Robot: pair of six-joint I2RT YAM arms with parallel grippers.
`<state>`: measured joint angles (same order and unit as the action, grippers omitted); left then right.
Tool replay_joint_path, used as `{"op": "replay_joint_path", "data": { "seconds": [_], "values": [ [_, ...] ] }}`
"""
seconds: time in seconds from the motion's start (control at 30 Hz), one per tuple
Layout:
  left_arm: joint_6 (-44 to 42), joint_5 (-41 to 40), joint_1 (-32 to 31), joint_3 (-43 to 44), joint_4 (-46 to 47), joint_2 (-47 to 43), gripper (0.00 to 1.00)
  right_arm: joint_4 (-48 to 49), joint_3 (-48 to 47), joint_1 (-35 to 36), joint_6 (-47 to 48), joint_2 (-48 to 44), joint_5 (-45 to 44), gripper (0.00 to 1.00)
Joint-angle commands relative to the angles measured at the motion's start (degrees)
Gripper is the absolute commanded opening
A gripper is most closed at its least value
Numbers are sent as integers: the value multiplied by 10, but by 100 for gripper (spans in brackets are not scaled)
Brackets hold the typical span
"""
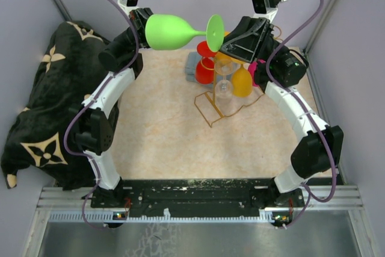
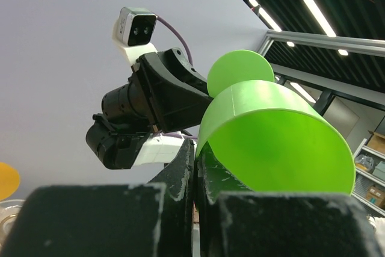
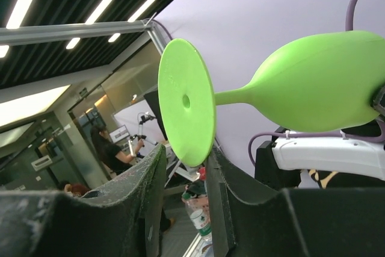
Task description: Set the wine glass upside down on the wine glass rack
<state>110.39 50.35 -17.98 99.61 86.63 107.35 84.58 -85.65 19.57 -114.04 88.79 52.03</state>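
Item: green wine glass [image 1: 169,32], lay horizontal in the air above the back-left of the gold wire wine glass rack [image 1: 218,111], foot toward the rack. Left gripper [image 1: 144,23] was clamped on the bowl's rim. Right gripper [image 1: 227,39] straddled the foot, fingers parted; contact could not be told. Red glass [image 1: 206,67], clear glass [image 1: 224,85] and orange glass [image 1: 242,81] hung inverted on the rack.

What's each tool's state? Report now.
Left tool: closed on the wine glass at its bowl rim.
Right tool: open, straddling the glass's foot.
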Motion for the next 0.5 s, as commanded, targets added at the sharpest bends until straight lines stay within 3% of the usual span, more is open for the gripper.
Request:
{"op": "replay_joint_path", "data": {
  "seconds": [0.0, 0.47],
  "values": [
    [2, 2, 2, -5, 42, -4, 0, 26, -34, 9, 13, 0, -20, 33],
    [5, 8, 0, -21, 60, -11, 0, 11, -38, 11, 23, 3, -28, 32]
  ]
}}
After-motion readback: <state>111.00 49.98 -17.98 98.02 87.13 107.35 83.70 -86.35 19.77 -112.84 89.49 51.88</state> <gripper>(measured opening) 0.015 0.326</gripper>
